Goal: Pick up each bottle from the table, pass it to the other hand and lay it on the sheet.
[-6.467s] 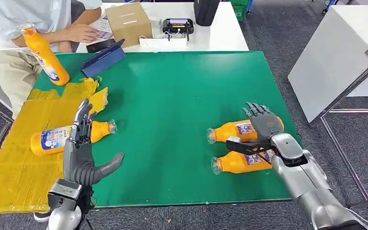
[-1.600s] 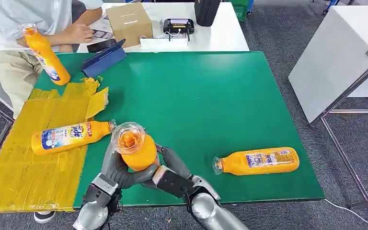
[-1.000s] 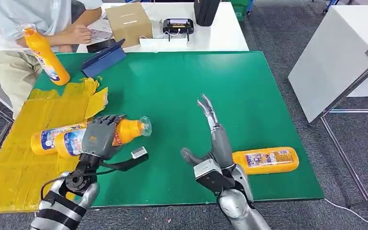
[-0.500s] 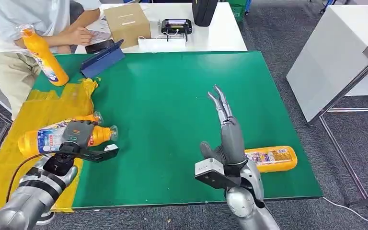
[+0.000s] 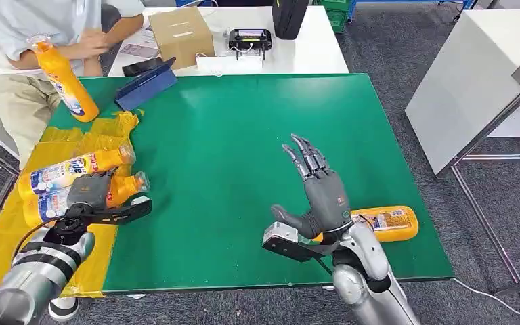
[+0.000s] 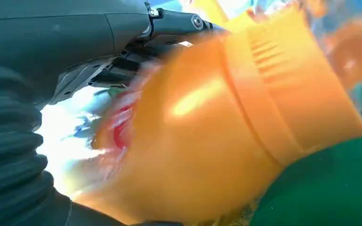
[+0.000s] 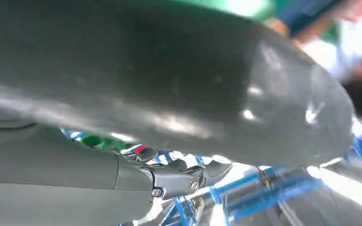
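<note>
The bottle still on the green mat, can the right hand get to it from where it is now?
Probably yes. The right hand is open and holds nothing, right beside the bottle. Nothing stands between them; the arm's wrist partly hides the bottle's near end.

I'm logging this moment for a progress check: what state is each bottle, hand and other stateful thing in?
Left hand: grips a bottle.
Held bottle: lying over the yellow sheet.
Second bottle: lying on the sheet.
Third bottle: lying on the green mat, partly hidden.
Right hand: open, fingers spread, holding nothing.
Upright bottle: standing, in front of a person.
Cardboard box: closed.
</note>
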### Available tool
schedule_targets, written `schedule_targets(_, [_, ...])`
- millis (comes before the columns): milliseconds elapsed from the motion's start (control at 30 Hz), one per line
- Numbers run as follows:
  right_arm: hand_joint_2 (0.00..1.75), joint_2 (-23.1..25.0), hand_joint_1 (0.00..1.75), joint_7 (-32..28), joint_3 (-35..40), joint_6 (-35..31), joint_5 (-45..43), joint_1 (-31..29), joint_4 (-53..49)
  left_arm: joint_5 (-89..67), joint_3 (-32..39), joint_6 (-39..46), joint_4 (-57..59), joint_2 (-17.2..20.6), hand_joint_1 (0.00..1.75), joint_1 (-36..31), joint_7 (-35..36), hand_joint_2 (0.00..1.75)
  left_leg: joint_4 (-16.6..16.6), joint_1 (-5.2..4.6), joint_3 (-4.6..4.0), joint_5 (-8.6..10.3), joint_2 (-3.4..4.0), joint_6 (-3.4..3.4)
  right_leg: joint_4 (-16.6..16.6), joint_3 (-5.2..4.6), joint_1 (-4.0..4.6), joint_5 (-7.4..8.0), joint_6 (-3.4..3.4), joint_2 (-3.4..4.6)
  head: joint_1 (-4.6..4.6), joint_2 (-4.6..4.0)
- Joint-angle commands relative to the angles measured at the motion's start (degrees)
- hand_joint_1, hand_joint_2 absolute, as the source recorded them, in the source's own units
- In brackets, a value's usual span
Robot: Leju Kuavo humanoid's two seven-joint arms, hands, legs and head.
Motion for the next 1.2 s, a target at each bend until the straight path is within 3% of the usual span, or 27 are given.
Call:
schedule_targets(33, [0.0, -9.95, 0.0, 2.5, 0.39, 3.86, 4.24, -1.51, 9.56, 3.94, 9.4, 3.69, -9.12, -4.06, 0.0, 7.66, -4.3, 1.75, -0.09, 0.04, 0.31, -0.12, -0.08, -0.02, -0.18, 0.36, 0.0, -0.07, -0.03, 0.25, -0.02, 0.0])
schedule_targets(333, [0.0, -14.35, 0.0, 3.35, 0.02, 6.98, 5.73, -0.49, 9.78, 7.21, 12.15, 5.95, -17.36, -5.7, 0.0, 10.68, -7.95, 1.75, 0.05, -0.04, -0.01, -0.11, -0.23, -0.02, -0.06, 0.06, -0.04, -0.11, -0.01, 0.05, -0.04, 0.0])
schedule_targets(800, [0.0, -22.09, 0.0, 4.76, -11.98, 11.1, 6.14, 8.93, 7.55, 37.22, 14.31, 4.54, -56.04, -11.92, 0.0, 27.5, -25.43, 1.75, 0.09, -0.11, -0.27, -0.25, -0.27, 0.1, -0.03, -0.17, -0.09, -0.15, 0.04, 0.01, -0.04, 0.0])
schedule_targets(1067, [0.0, -23.52, 0.0, 5.65, -15.39, 13.8, 6.01, 11.82, 13.07, 45.74, 10.35, 1.77, -62.41, -12.07, 0.0, 30.01, -30.33, 1.75, 0.06, -0.08, -0.1, -0.38, -0.37, 0.14, -0.1, 0.03, -0.09, -0.28, 0.14, 0.07, -0.04, 0.0])
schedule_targets(1200, [0.0, -22.23, 0.0, 6.45, -14.65, 14.18, 7.84, 10.11, 17.41, 47.42, 8.1, 1.95, -63.26, -12.23, 0.0, 30.23, -31.82, 1.75, 0.07, -0.05, -0.04, -0.42, -0.4, 0.12, -0.12, 0.11, -0.08, -0.3, 0.13, 0.12, -0.04, 0.0])
